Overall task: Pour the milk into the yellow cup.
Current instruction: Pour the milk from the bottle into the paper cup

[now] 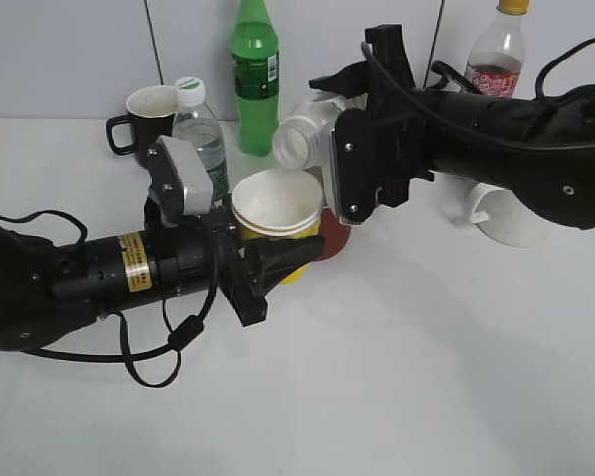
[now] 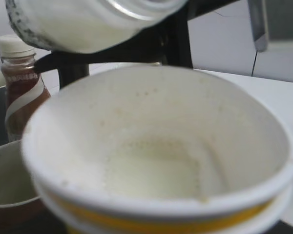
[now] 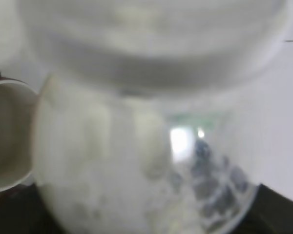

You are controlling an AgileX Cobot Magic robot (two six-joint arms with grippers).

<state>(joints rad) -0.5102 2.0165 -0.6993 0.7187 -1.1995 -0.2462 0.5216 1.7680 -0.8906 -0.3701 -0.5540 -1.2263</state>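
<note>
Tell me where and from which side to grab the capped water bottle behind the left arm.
Take the water bottle around its upper body just under the white cap, coming from above and behind. It stands upright, but the left tool, holding the yellow cup, and its camera block cover the bottle's lower front. The black mug crowds its left, so that side looks tight.

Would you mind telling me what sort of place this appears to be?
Probably a lab test bench: a plain white table, two black robot arms, and staged drinks such as a green soda bottle and a black mug.
</note>
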